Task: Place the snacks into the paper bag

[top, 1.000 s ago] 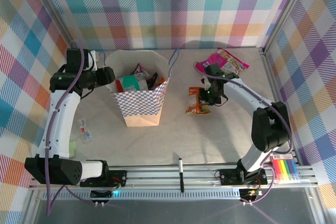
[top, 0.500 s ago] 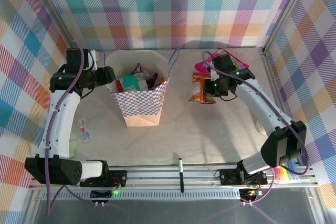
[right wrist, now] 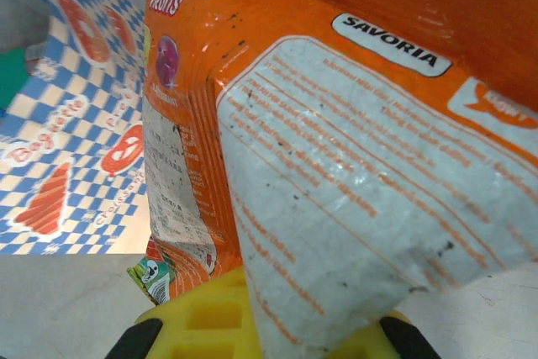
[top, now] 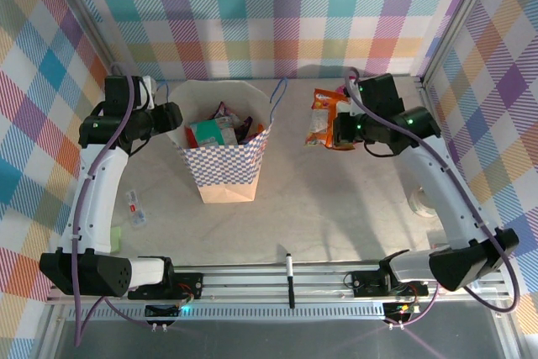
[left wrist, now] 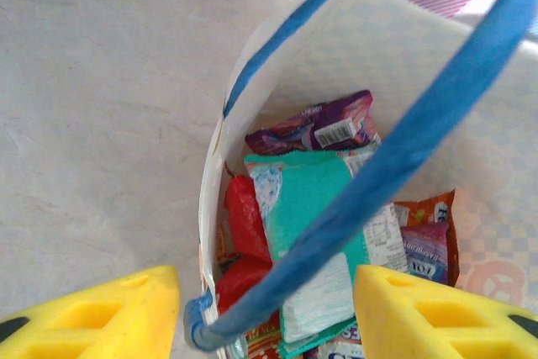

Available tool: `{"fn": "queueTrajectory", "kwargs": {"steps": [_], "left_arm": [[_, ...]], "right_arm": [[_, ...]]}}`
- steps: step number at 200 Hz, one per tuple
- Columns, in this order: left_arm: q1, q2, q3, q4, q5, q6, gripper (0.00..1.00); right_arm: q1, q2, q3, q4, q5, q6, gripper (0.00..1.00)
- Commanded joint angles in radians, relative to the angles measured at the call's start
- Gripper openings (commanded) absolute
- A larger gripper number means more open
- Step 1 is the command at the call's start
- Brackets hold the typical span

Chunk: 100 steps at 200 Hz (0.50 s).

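Nearest the arm bases, a black pen [top: 288, 272] lies on the table [top: 336, 208] by the rail, and a small clear wrapper [top: 135, 206] lies off to the left. Mid-table stands the bag [top: 225, 145], upright and open-mouthed: tan paper, blue-and-white checked sides, orange-red oval marks, and a thin blue cord handle [left wrist: 403, 149] arching over the opening. Inside it the snacks lie crowded together. A teal packet [left wrist: 311, 216] sits on top with its white printed back showing, a purple packet [left wrist: 315, 124] lies beyond it, a red packet [left wrist: 239, 216] is pressed against the near wall, and an orange edge shows at the far side. The left gripper [top: 171, 115] hangs at the bag's left rim with its yellow fingers spread wide. The rim and the cord pass between them, and they hold nothing. Farther back and to the right of the bag, well apart from it, the right gripper [top: 338, 130] is closed on an orange packet [top: 322, 118]. The packet is shiny and creased, with a white panel of fine print and a fruit mark near its top. The wrist view shows the foil pinched between the two yellow fingers [right wrist: 202, 317]. The packet is clear of the table.
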State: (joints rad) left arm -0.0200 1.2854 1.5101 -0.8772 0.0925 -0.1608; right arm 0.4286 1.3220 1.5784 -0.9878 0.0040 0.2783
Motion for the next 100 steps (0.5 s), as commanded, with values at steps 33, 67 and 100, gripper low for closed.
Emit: {"fn": "queueTrajectory", "kwargs": {"steps": [33,67,100], "left_arm": [[0.036,0.008,0.038,0.095,0.008,-0.030,0.50],[0.058,0.019,0.030,0.108,0.015,-0.058,0.28],[0.085,0.007,0.008,0.123,0.025,-0.087,0.13]], "right_arm": [[0.043,-0.055,0.125,-0.001,-0.004,-0.019,0.06],[0.060,-0.048,0.174,0.046,-0.053,-0.024,0.04],[0.088,0.006,0.253,0.060,-0.092,-0.035,0.04]]}}
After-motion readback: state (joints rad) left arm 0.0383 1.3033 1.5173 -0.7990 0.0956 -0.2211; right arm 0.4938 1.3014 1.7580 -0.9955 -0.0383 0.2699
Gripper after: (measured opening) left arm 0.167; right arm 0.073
